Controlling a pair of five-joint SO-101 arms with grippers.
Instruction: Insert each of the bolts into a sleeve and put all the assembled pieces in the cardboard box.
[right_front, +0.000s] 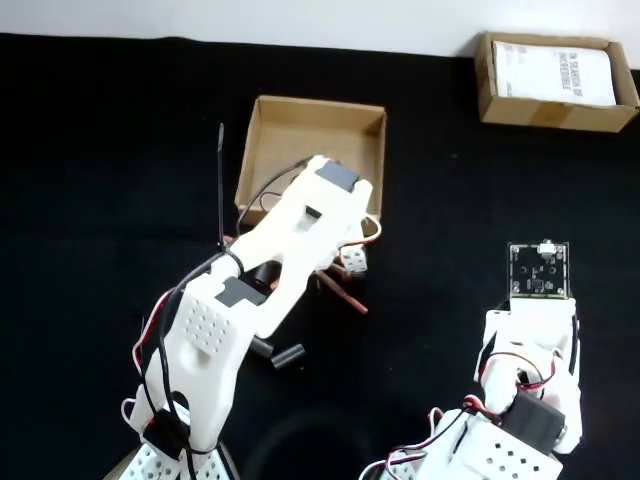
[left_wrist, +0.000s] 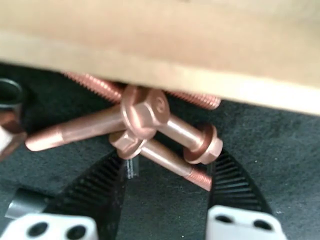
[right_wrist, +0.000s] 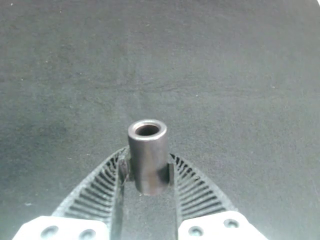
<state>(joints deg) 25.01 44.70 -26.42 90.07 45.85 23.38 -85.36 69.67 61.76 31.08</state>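
Several copper bolts (left_wrist: 150, 125) lie in a crossed pile against the front wall of the cardboard box (left_wrist: 165, 45). My left gripper (left_wrist: 167, 167) is open just before the pile, and one bolt's threaded end lies between its black ribbed fingers (left_wrist: 112, 190). From above, the left gripper (right_front: 342, 268) sits at the near edge of the cardboard box (right_front: 262, 130), with bolts (right_front: 345, 292) beside it. My right gripper (right_wrist: 147, 172) is shut on a dark metal sleeve (right_wrist: 147, 150), held upright with its bore showing, over bare black mat.
Loose black sleeves (right_front: 289, 356) lie on the mat by the left arm's forearm, another sleeve (left_wrist: 10, 92) beside the pile. A second cardboard box (right_front: 555, 80) with white paper stands at the back right. The right arm's wrist camera (right_front: 540, 270) covers its gripper from above.
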